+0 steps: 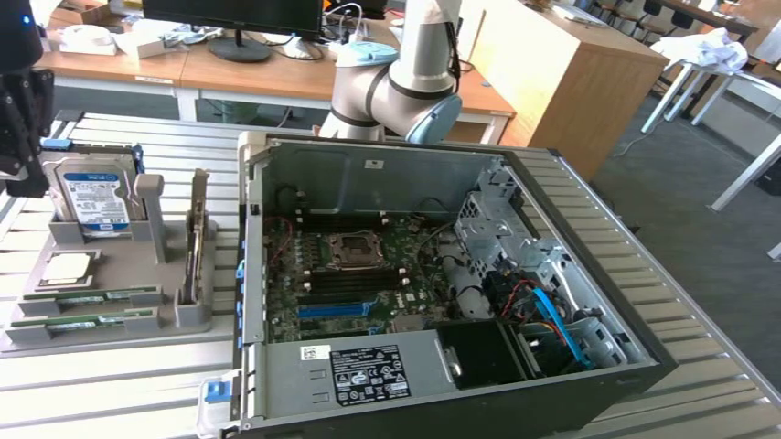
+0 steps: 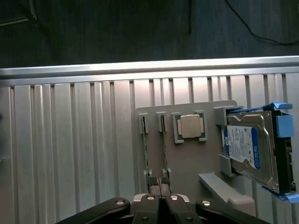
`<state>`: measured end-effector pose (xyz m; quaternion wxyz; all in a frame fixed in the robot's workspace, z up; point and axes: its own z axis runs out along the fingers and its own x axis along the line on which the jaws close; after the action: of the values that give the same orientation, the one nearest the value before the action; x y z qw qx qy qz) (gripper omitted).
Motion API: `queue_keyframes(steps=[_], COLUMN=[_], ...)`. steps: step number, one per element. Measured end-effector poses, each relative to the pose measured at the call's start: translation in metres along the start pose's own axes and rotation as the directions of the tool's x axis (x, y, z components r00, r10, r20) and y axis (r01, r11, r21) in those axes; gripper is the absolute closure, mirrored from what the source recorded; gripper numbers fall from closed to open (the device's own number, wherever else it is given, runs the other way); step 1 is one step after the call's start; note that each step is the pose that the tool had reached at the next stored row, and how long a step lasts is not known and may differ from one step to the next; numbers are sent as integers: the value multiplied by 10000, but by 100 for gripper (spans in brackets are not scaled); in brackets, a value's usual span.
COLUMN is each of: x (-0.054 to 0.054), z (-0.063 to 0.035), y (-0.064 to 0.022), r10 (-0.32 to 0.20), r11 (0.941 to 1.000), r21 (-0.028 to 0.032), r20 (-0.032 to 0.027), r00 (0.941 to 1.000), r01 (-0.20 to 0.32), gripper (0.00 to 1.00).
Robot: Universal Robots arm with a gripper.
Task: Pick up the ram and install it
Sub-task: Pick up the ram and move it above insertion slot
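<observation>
Gripper (image 2: 159, 199), pressed together and empty, over holder (image 2: 187, 163) on surface (image 2: 70, 154): two ram sticks (image 2: 145, 149) slotted on edge directly beneath it, processor (image 2: 190, 127) and hard drive (image 2: 247, 144) farther off.

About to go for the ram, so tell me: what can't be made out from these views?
Ram sticks: edge-on in the wrist view, labels and chips unseen.
Pincer: cut off by the exterior view's left edge; height over the sticks unclear.
Motherboard slots: exterior view, cannot tell which are free.
</observation>
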<state>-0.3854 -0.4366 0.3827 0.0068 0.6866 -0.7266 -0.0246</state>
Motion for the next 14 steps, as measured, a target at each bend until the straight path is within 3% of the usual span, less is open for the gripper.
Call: queue_keyframes(steps=[5, 14], x=[0, -2], z=[4, 5], y=[0, -5], r10=[-592, -641], r11=[9982, 9979], r21=[-16, -15], r20=[-27, -28], r00=[9982, 9979], r01=[591, 641], gripper=[90, 90])
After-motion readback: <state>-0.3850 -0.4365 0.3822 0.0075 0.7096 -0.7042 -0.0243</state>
